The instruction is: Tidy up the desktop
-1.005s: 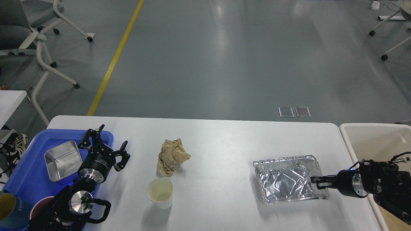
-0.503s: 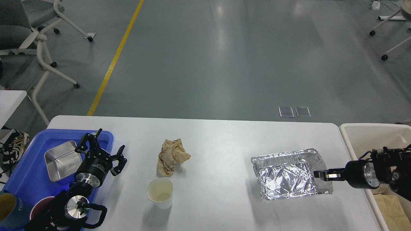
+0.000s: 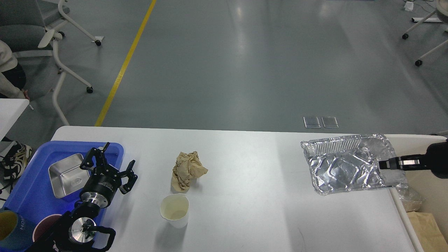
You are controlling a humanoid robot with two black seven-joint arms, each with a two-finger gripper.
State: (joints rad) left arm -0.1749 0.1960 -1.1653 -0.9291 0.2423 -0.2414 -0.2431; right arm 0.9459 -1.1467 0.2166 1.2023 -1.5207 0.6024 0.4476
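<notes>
- Your desktop (image 3: 238, 196) fills the lower half of the head view, white, with rounded far corners at 10 and 2 o'clock.
- Right gripper (image 3: 383, 164) at 3 o'clock: fingers pinched onto the right rim of the foil tray (image 3: 344, 164). The tray is up off the desktop and tilted, and its right end overhangs the table edge above the cream bin (image 3: 416, 141).
- The bin sits just beside the desktop's right edge. Something brown lies inside it low down, at about 4 o'clock; you can't tell what it is.
- Left gripper (image 3: 112, 164) at 8 o'clock: fingers spread wide, holding nothing, over the right edge of the blue tray (image 3: 35, 189).
- The blue tray sits on the left end of the desktop, at 8–9 o'clock. The steel pan (image 3: 64, 175) sits inside it, just left of the left gripper.
- At the bottom-left corner, two cups lie in the blue tray: a teal one (image 3: 10, 229) with a yellow inside, and a dark red one (image 3: 45, 224) partly hidden by the left arm.
- The crumpled brown paper (image 3: 187, 169) lies on the desktop left of centre, at about 7 o'clock from the frame middle.
- The white paper cup (image 3: 174, 210) stands upright just below the brown paper, close to it; you can't tell whether they touch.
- Far floor at 10–11 o'clock: office chairs (image 3: 42, 31) and a yellow line (image 3: 122, 70).
</notes>
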